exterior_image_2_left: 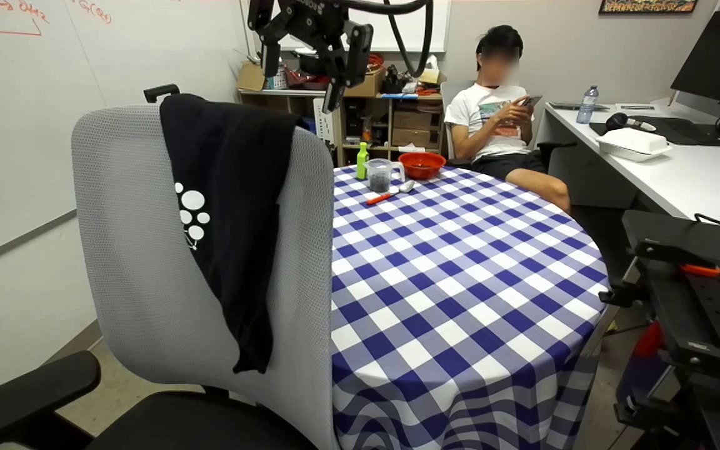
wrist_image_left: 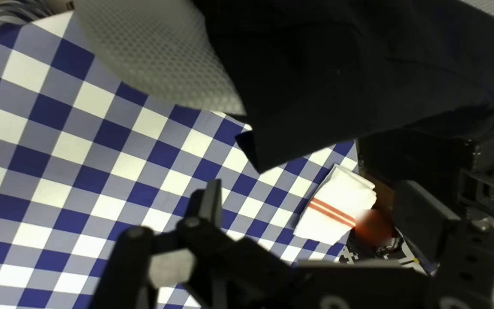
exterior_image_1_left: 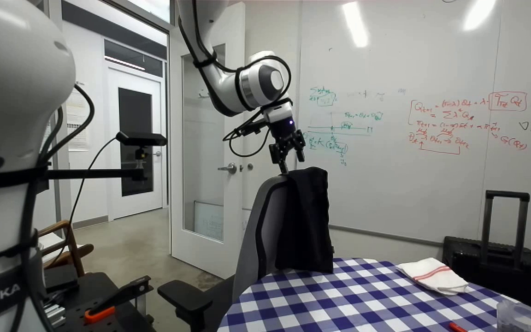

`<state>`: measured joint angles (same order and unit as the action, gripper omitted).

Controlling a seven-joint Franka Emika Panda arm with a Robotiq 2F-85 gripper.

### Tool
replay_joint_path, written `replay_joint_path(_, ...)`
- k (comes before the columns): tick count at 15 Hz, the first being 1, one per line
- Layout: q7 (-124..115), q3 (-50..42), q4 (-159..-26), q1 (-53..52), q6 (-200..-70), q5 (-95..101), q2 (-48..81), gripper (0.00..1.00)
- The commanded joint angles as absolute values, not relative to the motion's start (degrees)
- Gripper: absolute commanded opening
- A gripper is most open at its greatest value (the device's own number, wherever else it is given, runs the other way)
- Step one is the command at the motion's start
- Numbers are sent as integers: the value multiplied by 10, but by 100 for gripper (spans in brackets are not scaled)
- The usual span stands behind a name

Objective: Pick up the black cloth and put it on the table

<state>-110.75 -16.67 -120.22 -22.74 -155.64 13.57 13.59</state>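
Note:
The black cloth [exterior_image_1_left: 306, 221] hangs limp over the top of the grey office chair's backrest. It shows white printed dots in an exterior view [exterior_image_2_left: 229, 181] and fills the upper right of the wrist view [wrist_image_left: 337, 73]. The table [exterior_image_1_left: 321, 299] has a blue-and-white checkered cloth and stands just beyond the chair back; it also shows in an exterior view [exterior_image_2_left: 460, 275] and the wrist view [wrist_image_left: 75, 171]. My gripper [exterior_image_1_left: 292, 163] is open and empty, just above the chair's top edge near the cloth. Its spread fingers also show in an exterior view [exterior_image_2_left: 301, 87] and the wrist view [wrist_image_left: 315, 204].
The grey chair [exterior_image_2_left: 122, 250] stands against the table's edge. A white folded towel [exterior_image_1_left: 431, 275] lies on the table. A green bottle [exterior_image_2_left: 362, 161], a measuring cup [exterior_image_2_left: 380, 175], a spoon [exterior_image_2_left: 385, 197] and a red bowl [exterior_image_2_left: 421, 165] stand there too. A person [exterior_image_2_left: 491, 119] sits behind.

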Motion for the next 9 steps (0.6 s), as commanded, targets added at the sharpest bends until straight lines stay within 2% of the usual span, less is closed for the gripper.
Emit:
replay_joint_path(1, -1137, -118, -1191, -192, -1537, 167, 142, 100)
replay_joint_path(8, -1171, -101, -1174, -181, -1551, 228, 171, 100)
replay_joint_path(9, -1176, -101, -1171, -180, -1552, 231, 175, 75)
